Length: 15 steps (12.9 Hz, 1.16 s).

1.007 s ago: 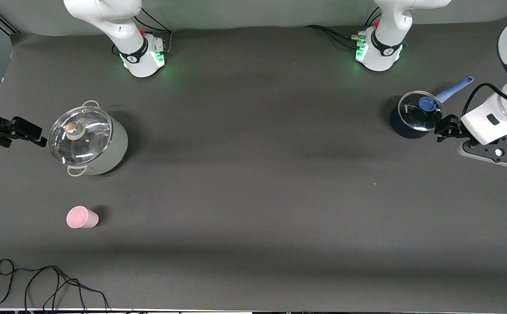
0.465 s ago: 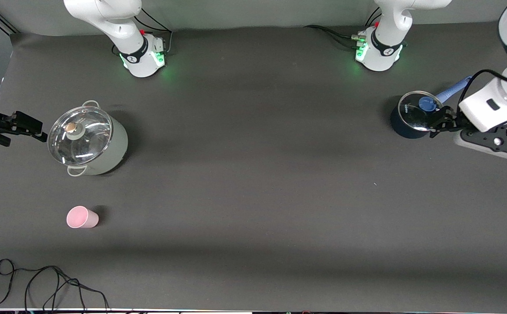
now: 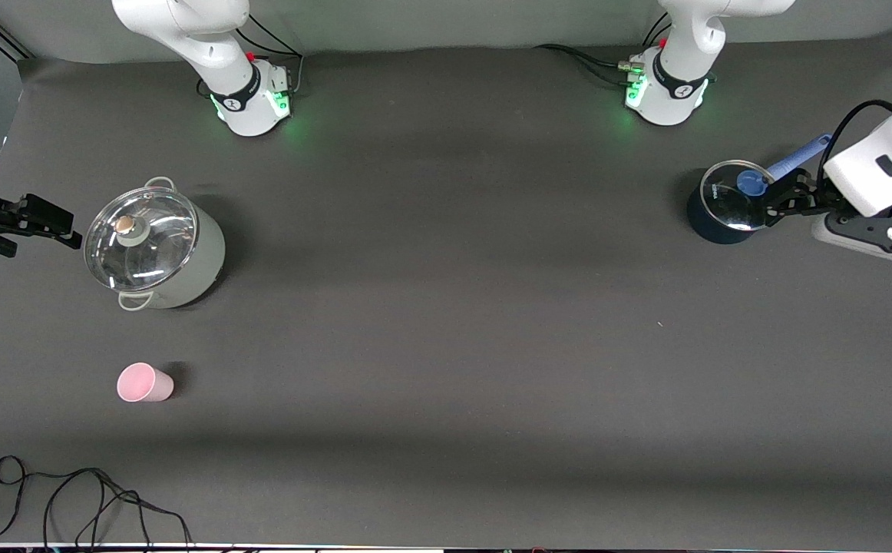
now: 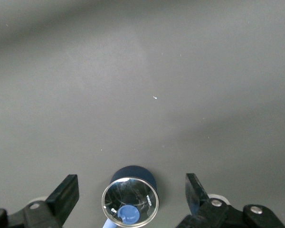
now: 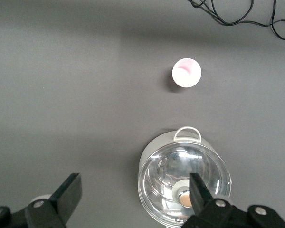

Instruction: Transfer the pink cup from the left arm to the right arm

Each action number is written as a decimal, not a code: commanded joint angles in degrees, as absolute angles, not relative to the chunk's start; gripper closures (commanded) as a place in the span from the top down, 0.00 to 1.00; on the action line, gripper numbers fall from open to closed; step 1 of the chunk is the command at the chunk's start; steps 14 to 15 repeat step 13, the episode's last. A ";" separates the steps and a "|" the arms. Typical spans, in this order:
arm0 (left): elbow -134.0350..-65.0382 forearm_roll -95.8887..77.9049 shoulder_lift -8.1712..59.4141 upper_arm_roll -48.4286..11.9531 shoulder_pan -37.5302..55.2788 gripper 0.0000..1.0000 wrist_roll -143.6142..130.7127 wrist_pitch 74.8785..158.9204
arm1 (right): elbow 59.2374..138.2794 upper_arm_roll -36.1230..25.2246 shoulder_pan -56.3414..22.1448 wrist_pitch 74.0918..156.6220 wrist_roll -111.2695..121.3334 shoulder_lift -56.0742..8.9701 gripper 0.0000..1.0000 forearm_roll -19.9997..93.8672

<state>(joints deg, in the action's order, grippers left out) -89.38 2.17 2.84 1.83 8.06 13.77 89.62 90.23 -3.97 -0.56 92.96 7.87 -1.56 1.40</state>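
The left gripper (image 3: 778, 201) hangs with its fingers (image 4: 66, 195) spread wide and nothing between them, over the small dark blue pot (image 3: 725, 203) at the left arm's end of the table (image 3: 446, 322). That pot has a glass lid (image 4: 130, 204) with a blue knob (image 3: 750, 183) and a blue handle (image 3: 801, 157).

The right gripper (image 3: 51, 223) is at the right arm's end of the table, up in the air just beside the large pale pot (image 3: 156, 246), its fingers (image 5: 69, 192) also wide apart and empty. This pot has a glass lid and loop handles.

The pink cup (image 3: 143, 383) stands on the table, nearer to the front camera than the large pale pot and apart from it. It is close to the right gripper's end and well apart from the left gripper, with the whole middle of the table between them. Neither gripper touches it.

The dark table top is bare across its middle. A loose black cable (image 3: 85, 499) lies near the table edge closest to the front camera, nearer to that camera than the cup. The two arm bases (image 3: 252, 96) stand along the edge farthest from that camera.
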 commanded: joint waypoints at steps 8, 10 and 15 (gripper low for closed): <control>-90.79 1.41 3.08 2.81 8.00 1.00 14.15 90.26 | 89.56 -4.13 -0.70 91.76 9.05 -1.05 1.00 0.62; -90.97 1.41 2.90 2.81 7.82 1.00 14.15 90.26 | 89.56 -4.22 -0.70 91.67 9.14 -1.05 1.00 0.62; -91.76 1.41 2.55 2.81 7.38 1.00 14.15 90.26 | 89.65 -4.22 -0.70 91.67 9.14 -1.05 1.00 0.62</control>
